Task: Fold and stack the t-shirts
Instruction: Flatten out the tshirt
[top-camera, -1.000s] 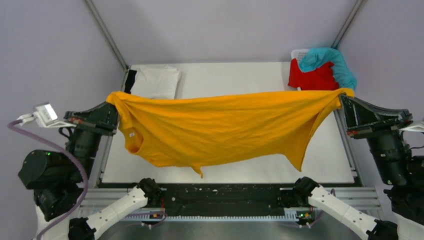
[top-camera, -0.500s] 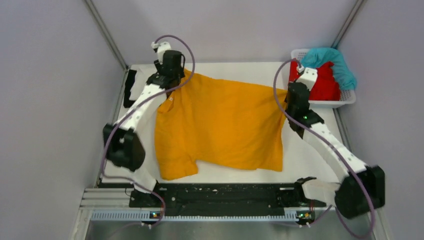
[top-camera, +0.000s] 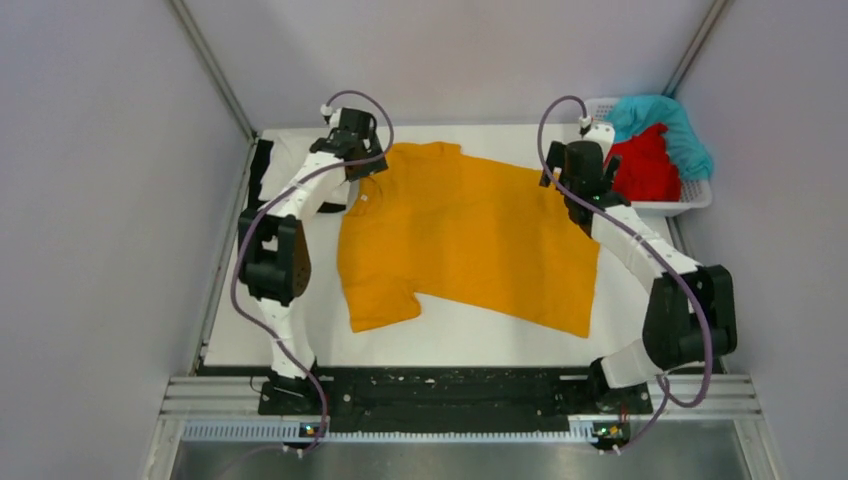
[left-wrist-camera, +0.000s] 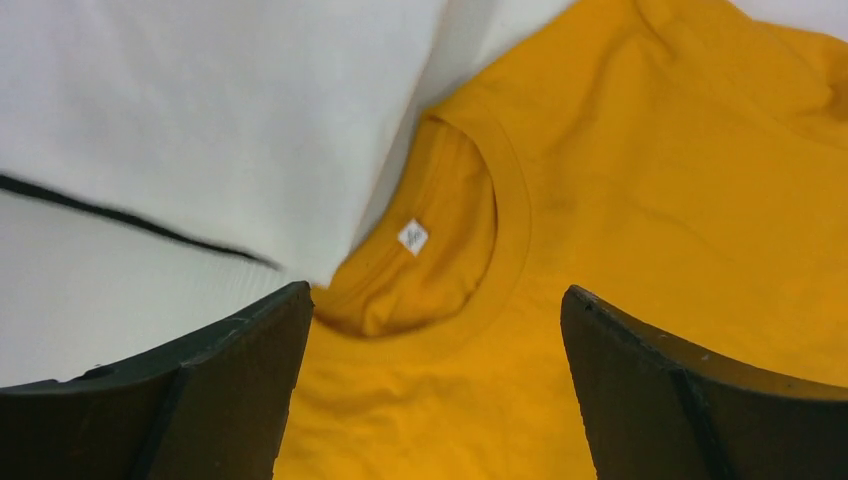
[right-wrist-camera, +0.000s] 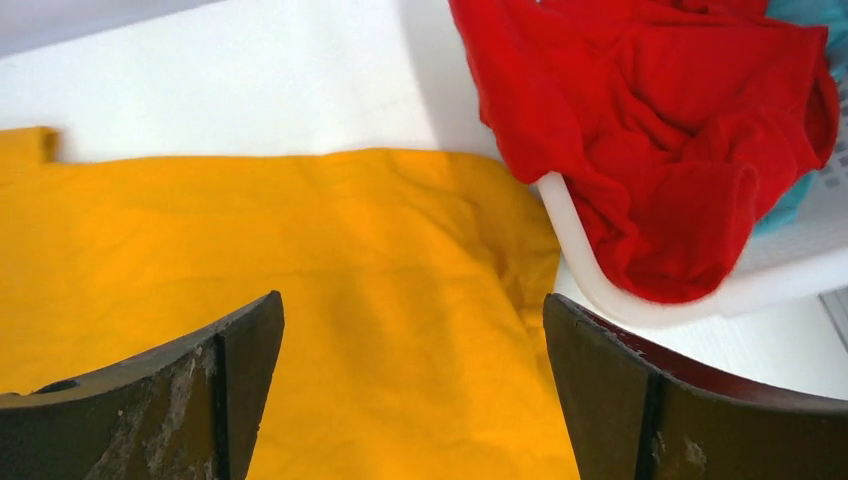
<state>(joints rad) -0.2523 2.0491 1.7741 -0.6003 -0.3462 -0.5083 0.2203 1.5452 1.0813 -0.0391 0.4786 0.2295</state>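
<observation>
Left gripper (left-wrist-camera: 430, 330) over the collar, right gripper (right-wrist-camera: 410, 340) over the far-right hem corner, both with fingers spread wide, holding nothing. To fold well, I'd pinch one long edge at both ends and carry it across evenly. The orange shirt (top-camera: 465, 235) lies flat mid-table (top-camera: 640, 320), slightly skewed, mostly smooth, one sleeve pointing near-left.

I'm getting bright, even light coming from overhead in all three views. The tabletop (top-camera: 470, 340) is reading almost pure white, close to washing out, with no hard glare. The arms are throwing only faint, soft shadows. The left end effector (left-wrist-camera: 435, 295) is showing dark and slightly out of focus, while the red t-shirt (right-wrist-camera: 680, 130) is looking heavily saturated.
</observation>
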